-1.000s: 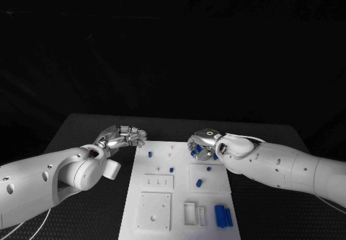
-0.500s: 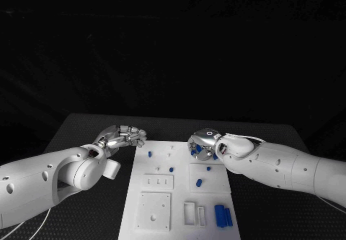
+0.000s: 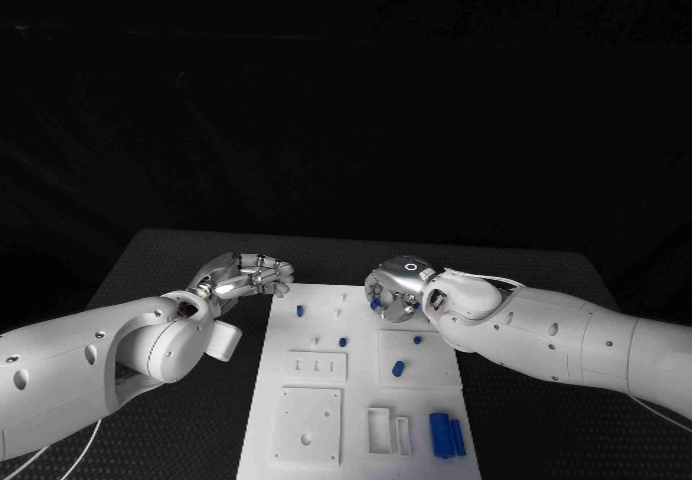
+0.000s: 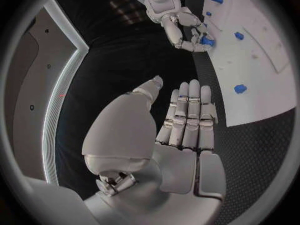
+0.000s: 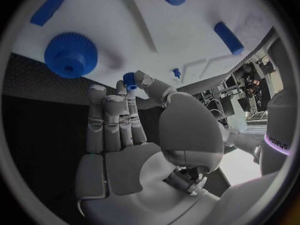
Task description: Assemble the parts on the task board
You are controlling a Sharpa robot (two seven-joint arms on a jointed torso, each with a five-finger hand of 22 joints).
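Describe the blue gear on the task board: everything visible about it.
The blue gear is a round, toothed wheel with a raised hub and a hole through its middle; it looks like matte plastic. It lies flat on the white task board, near the board's edge beside the black table. Nothing touches it: the right hand hovers close by, its fingertips pinching a separate small blue part, not the gear.

The flat white rectangular task board lies mid-table on the black table. Left hand sits just off the board's far left corner — right hand over its far right part.
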